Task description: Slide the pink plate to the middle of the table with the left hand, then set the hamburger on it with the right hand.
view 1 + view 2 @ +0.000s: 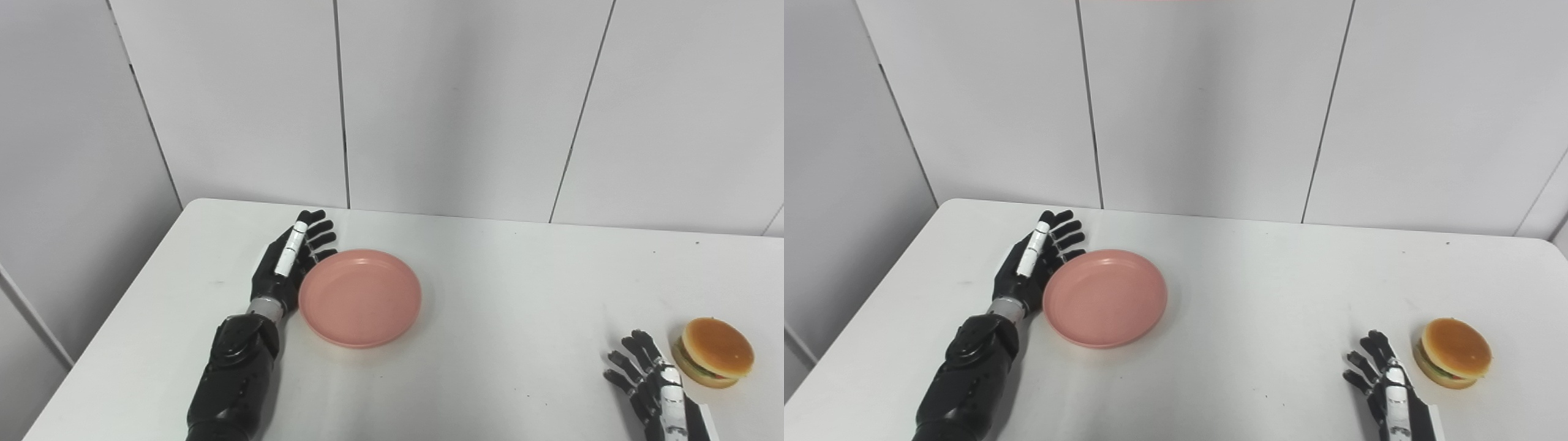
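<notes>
The left hand (288,260) rests against the left rim of the pink plate (360,297), fingers apart, left of the worktop's (502,294) middle. The right hand (652,383), fingers spread and empty, lies just beside the hamburger (713,351).

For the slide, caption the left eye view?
Left hand open against the pink plate; right hand open beside the hamburger.

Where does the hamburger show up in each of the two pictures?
Left eye view: hamburger at lower right, near the picture's edge.
Right eye view: hamburger at lower right, further from the edge.
Shared landmark: the right hand, open, just left of it.
</notes>
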{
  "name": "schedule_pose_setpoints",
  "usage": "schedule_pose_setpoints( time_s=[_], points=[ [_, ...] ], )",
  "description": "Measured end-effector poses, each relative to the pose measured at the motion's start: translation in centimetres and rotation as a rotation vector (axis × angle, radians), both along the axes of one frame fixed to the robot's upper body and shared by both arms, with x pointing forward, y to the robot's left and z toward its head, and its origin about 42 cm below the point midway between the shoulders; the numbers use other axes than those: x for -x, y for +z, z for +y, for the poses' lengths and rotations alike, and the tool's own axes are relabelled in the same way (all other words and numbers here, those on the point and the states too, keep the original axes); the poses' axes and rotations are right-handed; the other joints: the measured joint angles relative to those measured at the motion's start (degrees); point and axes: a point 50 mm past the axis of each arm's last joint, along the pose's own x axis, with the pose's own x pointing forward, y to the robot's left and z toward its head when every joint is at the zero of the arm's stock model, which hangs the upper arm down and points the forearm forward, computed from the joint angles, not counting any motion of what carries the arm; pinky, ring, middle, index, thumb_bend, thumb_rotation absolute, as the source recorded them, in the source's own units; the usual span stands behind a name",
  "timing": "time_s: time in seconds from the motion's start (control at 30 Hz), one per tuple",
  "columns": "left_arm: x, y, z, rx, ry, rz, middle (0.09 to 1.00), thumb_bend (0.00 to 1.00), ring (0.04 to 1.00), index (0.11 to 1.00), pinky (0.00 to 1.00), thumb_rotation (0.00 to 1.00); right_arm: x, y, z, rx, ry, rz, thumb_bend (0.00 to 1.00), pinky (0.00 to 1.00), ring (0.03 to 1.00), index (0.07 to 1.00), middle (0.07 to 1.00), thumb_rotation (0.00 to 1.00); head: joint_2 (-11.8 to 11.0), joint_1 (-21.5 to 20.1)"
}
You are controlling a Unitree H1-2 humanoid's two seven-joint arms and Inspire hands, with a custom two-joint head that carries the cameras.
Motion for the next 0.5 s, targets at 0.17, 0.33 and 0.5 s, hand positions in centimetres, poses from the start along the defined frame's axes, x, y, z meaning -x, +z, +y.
schedule_pose_setpoints(
  time_s=[0.17,0.33,0.5],
  points=[
    [0.4,0.0,-1.4,-0.065,-0.069,0.005,0.748,0.78,0.741,0.719,0.64,0.73,0.0,0.0,0.1,0.003,-0.007,0.001,0.78,0.81,0.832,0.891,0.895,1.00,0.35,-1.31],
    [0.9,-0.3,-3.8,-0.092,-0.141,0.002,0.763,0.74,0.761,0.727,0.65,0.72,0.1,0.0,0.3,-0.002,-0.015,0.001,0.78,0.78,0.817,0.881,0.880,1.00,0.44,-2.54],
    [1.1,-0.7,-5.9,-0.087,-0.199,-0.008,0.772,0.72,0.780,0.735,0.69,0.72,0.0,0.0,0.8,0.002,-0.019,0.002,0.78,0.77,0.813,0.883,0.879,1.00,0.35,-4.39]
  ],
)
